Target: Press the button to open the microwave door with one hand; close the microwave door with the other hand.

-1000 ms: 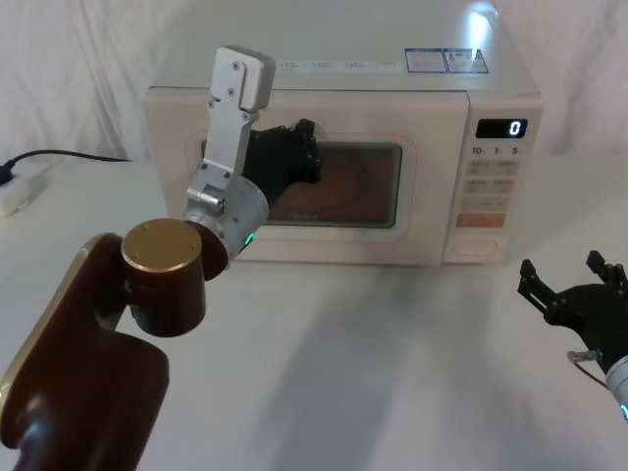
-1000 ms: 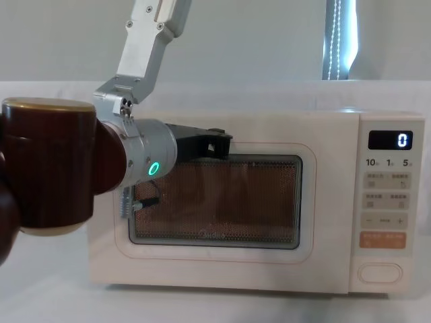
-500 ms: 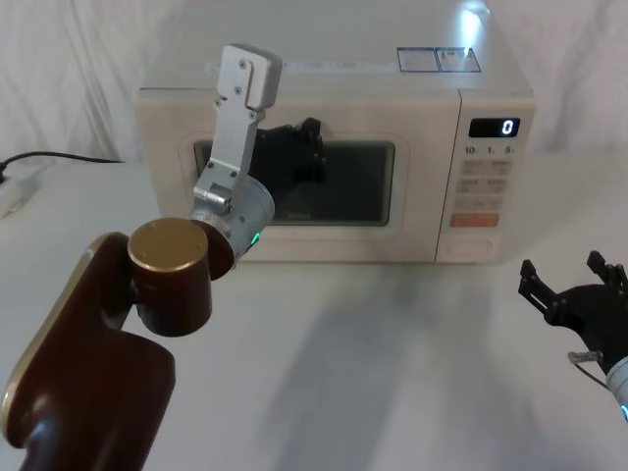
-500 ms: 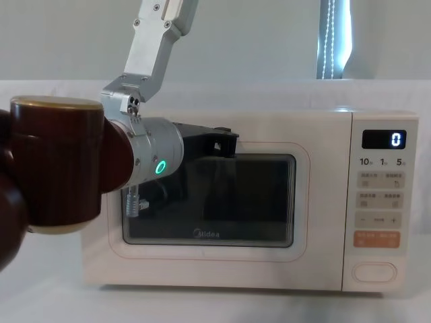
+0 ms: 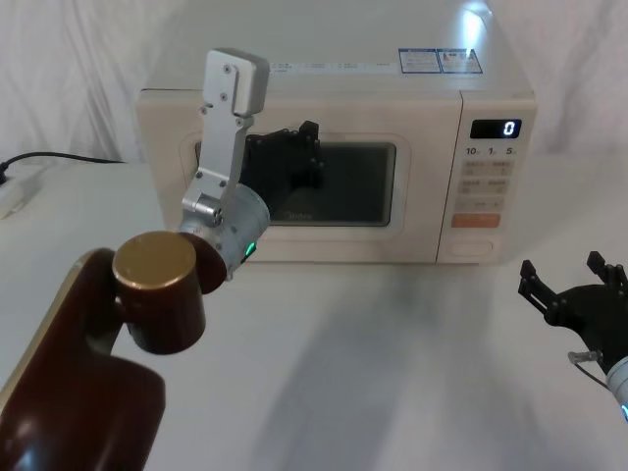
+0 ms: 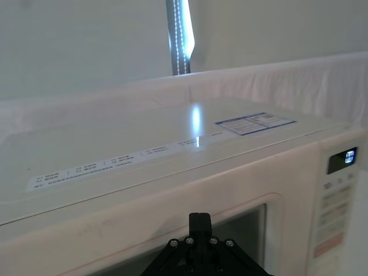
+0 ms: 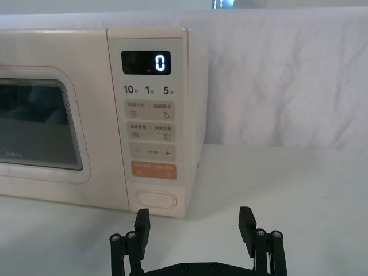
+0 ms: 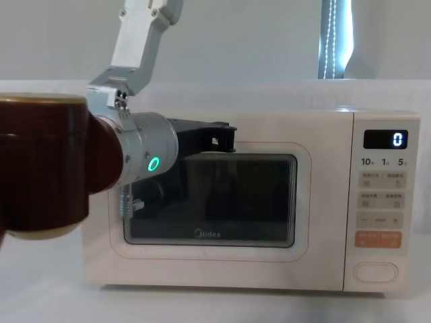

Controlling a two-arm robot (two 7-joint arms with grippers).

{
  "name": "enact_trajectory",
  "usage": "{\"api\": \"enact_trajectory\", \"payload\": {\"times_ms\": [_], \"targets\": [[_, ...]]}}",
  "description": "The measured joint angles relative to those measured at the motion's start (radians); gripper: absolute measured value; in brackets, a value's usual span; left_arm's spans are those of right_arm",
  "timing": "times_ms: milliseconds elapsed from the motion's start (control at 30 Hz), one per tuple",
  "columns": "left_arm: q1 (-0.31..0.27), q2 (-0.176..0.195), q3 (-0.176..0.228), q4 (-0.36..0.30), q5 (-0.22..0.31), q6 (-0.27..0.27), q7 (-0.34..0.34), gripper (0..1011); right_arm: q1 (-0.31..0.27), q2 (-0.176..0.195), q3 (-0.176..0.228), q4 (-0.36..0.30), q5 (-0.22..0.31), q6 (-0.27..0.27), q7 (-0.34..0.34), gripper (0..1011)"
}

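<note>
Left gripper [image 5: 304,147], finger gap hidden from me, sits against the microwave door [image 8: 210,198], which looks flush shut (task seemingly finished), right gripper [image 7: 194,225] spread empty, short of the button [image 7: 156,200].

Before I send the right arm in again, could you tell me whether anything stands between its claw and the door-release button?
Nothing visible does: bare tabletop lies between the open right claw and the door-release button.

Left hand [image 5: 299,147] before the microwave door [image 5: 373,186] — button [image 5: 468,247] at its right.
</note>
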Motion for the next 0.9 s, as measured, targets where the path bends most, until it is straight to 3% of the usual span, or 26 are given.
{"api": "enact_trajectory", "payload": {"times_ms": [367, 633, 767, 900], "targets": [[0.125, 0.054, -0.025, -0.17, -0.044, 0.01, -0.012, 4, 0.0, 0.0, 0.0, 0.0, 0.0, 0.0, 0.0, 1000], [0.221, 0.106, -0.06, -0.278, -0.07, -0.005, -0.007, 204, 0.0, 0.0, 0.0, 0.0, 0.0, 0.0, 0.0, 1000], [0.272, 0.135, -0.085, -0.325, -0.085, -0.013, -0.004, 368, 0.0, 0.0, 0.0, 0.0, 0.0, 0.0, 0.0, 1000], [0.306, 0.158, -0.099, -0.346, -0.088, -0.022, -0.003, 451, 0.0, 0.0, 0.0, 0.0, 0.0, 0.0, 0.0, 1000]]}}
